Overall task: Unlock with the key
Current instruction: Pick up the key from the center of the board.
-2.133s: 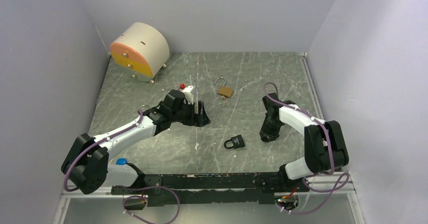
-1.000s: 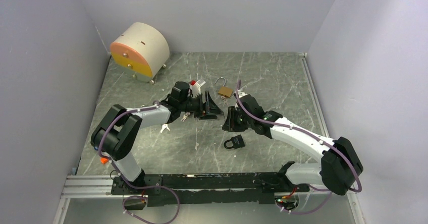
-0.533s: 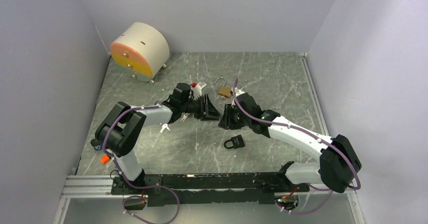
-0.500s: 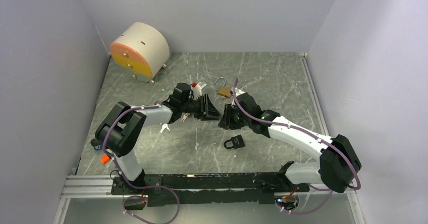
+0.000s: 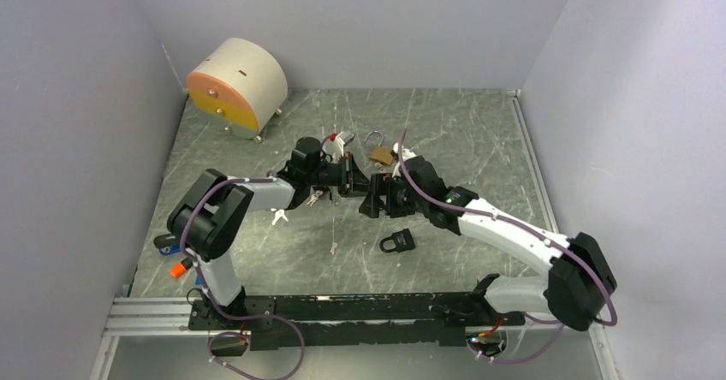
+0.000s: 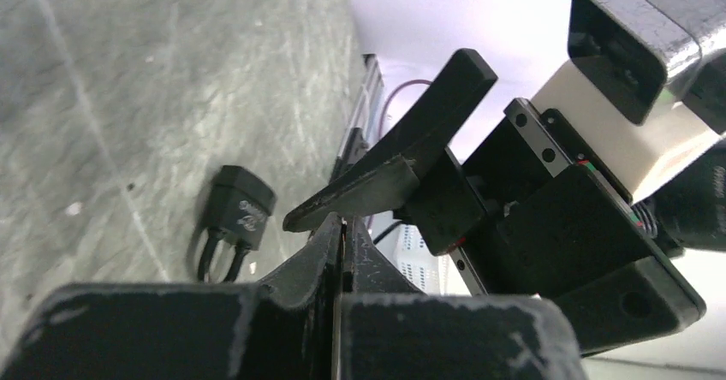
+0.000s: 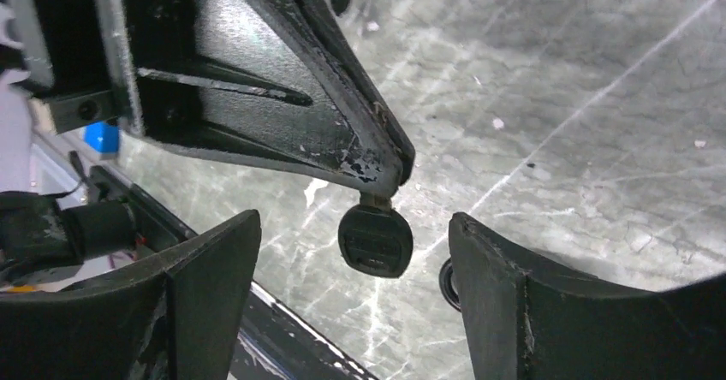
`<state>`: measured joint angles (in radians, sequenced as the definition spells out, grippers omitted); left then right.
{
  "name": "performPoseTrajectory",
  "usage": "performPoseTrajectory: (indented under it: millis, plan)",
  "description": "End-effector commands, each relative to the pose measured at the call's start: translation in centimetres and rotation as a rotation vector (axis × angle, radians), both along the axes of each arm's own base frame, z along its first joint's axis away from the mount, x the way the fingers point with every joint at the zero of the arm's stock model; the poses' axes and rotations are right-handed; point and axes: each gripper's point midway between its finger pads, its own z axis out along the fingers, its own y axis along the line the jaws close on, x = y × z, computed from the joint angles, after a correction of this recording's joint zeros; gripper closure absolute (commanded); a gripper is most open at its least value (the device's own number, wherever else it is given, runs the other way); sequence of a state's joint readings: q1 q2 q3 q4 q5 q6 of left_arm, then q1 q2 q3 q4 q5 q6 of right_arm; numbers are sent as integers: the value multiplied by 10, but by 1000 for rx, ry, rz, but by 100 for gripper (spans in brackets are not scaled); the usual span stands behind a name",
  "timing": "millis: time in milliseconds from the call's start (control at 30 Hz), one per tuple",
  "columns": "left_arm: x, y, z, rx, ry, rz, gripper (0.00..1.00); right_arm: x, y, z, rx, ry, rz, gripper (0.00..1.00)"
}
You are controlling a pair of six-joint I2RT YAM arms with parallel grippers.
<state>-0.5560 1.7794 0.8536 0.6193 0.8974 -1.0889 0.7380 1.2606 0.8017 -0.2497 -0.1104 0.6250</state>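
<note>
A key with a black plastic head (image 7: 375, 241) hangs from the tips of my left gripper (image 5: 354, 181), which is shut on its blade. In the right wrist view the left fingers (image 7: 342, 140) come down from above. My right gripper (image 7: 353, 222) stands open, with one finger on each side of the key head and neither touching it. In the left wrist view my left gripper (image 6: 342, 228) is pressed shut. The black padlock (image 5: 397, 241) lies on the table just below the two grippers and shows again as the black padlock (image 6: 233, 217). My right gripper (image 5: 369, 204) faces the left one.
A brass padlock (image 5: 381, 153) with its shackle up lies just behind the grippers. Loose keys (image 5: 313, 198) and another key (image 5: 278, 218) lie under the left forearm. A beige and orange drum (image 5: 237, 83) stands at the back left. Grey walls close in the stone-patterned table (image 5: 462, 132).
My left jaws have closed on the key while my right jaws have opened wide and let it go. Both grippers have moved toward each other.
</note>
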Motion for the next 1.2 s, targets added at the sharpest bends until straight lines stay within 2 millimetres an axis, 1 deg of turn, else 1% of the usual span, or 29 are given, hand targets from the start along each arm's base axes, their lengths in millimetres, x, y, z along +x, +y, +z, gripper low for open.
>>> performPoseTrajectory:
  millis: [0, 33, 100, 167, 233, 267, 367, 500, 567, 633, 767, 867, 900, 967, 1000, 1100, 1167]
  plan:
    - [-6, -4, 75, -197, -193, -79, 97, 5, 11, 78, 251, -182, -27, 10]
    - [-7, -3, 85, -222, -214, -85, 97, 5, 9, 89, 310, -206, -47, 5]
    - [-9, 0, 106, -270, -243, -92, 97, 2, 3, 111, 432, -242, -79, 4]
    - [-11, 1, 125, -312, -258, -98, 97, -3, -2, 131, 546, -268, -98, 5]
    - [-13, 3, 142, -351, -258, -91, 97, -7, -6, 148, 635, -305, -105, 9]
    - [-14, 4, 151, -374, -256, -88, 97, -9, -8, 153, 658, -311, -112, 10]
    - [-15, 7, 174, -434, -224, -68, 97, -9, -12, 159, 693, -311, -144, 18]
    - [-16, 11, 190, -478, -192, -42, 98, -11, -13, 177, 762, -336, -143, 36]
    - [-17, 12, 196, -500, -187, -37, 97, -11, -13, 187, 793, -358, -139, 44]
    - [-18, 14, 200, -511, -179, -33, 98, -11, -12, 196, 818, -375, -133, 49]
    - [-21, 16, 204, -517, -179, -28, 97, -8, -7, 204, 835, -383, -116, 58]
    - [-21, 17, 205, -514, -176, -20, 97, -7, -4, 209, 853, -385, -105, 70]
    - [-22, 17, 205, -515, -178, -17, 98, -7, -3, 210, 857, -388, -101, 77]
    - [-22, 18, 205, -511, -178, -14, 97, -6, -2, 209, 848, -383, -102, 90]
    - [-23, 18, 205, -508, -183, -14, 97, -5, -3, 207, 840, -379, -111, 93]
    - [-23, 18, 202, -478, -190, -5, 98, -3, -8, 201, 822, -380, -138, 99]
    - [-23, 18, 196, -440, -199, 8, 94, -2, -11, 196, 796, -384, -157, 100]
